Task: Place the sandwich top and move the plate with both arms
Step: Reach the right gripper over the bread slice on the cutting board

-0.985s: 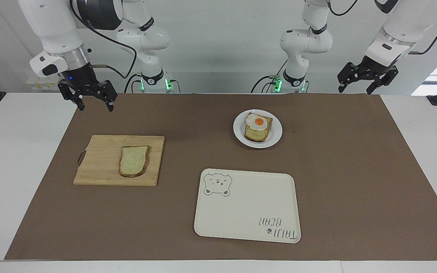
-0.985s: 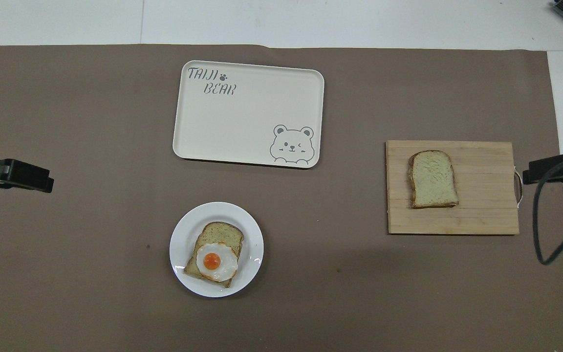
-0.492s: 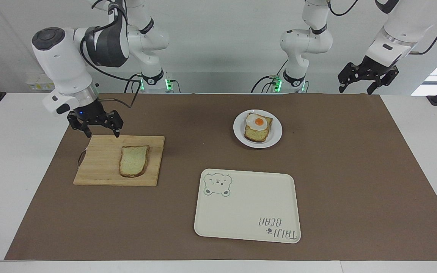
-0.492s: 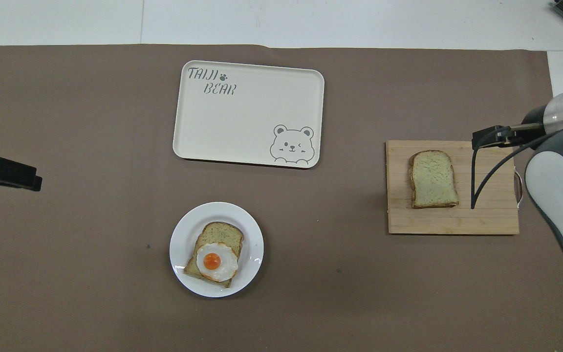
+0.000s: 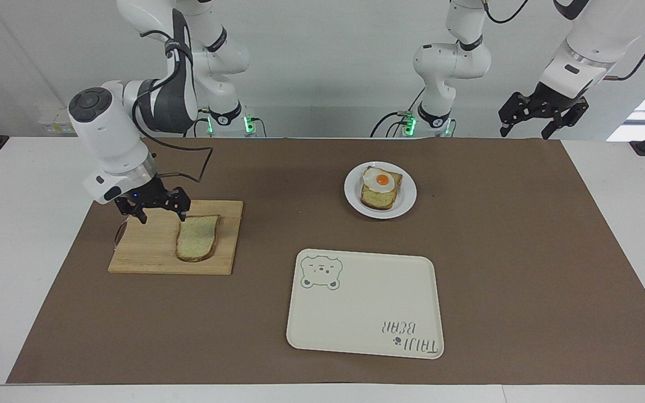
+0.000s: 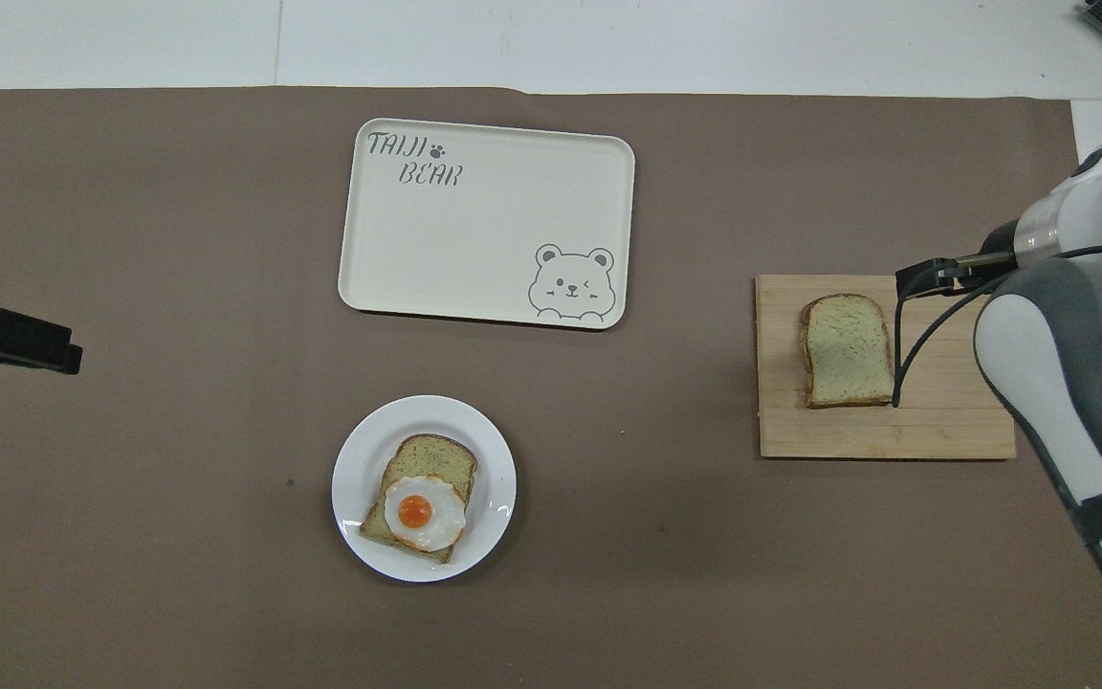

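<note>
The right gripper (image 5: 157,209) is hanging spread and empty over the cutting board (image 5: 149,246), beside the sandwich top (image 5: 197,237) lying mid-board. A shallow pinch risks tearing or sliding it. The plate (image 5: 406,197) is sitting mid-table near the robots' edge; the left gripper (image 5: 541,118) is waiting spread high over the table's side.

In the overhead view the right gripper is in plain sight, but its arm (image 6: 1048,344) covers the cutting board's (image 6: 857,431) handle end. The left gripper (image 6: 11,338) is cut off by that view's edge, so only its dark tip is seen.
</note>
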You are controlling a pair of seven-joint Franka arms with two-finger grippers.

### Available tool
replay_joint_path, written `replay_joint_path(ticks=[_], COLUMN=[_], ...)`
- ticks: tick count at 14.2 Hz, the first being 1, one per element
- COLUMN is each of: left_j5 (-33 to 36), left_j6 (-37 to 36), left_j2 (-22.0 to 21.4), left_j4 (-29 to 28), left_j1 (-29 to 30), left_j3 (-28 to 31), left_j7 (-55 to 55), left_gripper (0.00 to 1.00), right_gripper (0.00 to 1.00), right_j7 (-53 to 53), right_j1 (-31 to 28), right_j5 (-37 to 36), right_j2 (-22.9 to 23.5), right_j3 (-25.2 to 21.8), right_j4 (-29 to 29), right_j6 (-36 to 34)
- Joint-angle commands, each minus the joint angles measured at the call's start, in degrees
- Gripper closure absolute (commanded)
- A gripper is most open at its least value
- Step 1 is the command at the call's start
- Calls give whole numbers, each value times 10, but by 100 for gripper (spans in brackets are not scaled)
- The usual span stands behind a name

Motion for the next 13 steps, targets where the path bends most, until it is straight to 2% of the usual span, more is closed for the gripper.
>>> replay_joint_path(ticks=[1,3,5,13], left_j5=[3,3,3,3], left_j6=[-1,-1,-1,-1], left_j2=[-14,-14,-14,-14], left_j4=[-13,-13,-13,-13], left_j1=[2,2,2,2], left_j3=[-2,-2,-2,-2], left_j7=[-4,-4,-4,-4], left_gripper=[0,0,0,0], right_gripper=[0,0,0,0], right_j7=[-45,-50,-98,-128], right_j1=[-16,-17,-20,-30], right_j5=[40,61,98,101], right_j2=[11,14,28,46], right_j3=[3,3,3,3], right_j4=[-28,-47,-54,-91], right_j6=[39,63,72,125])
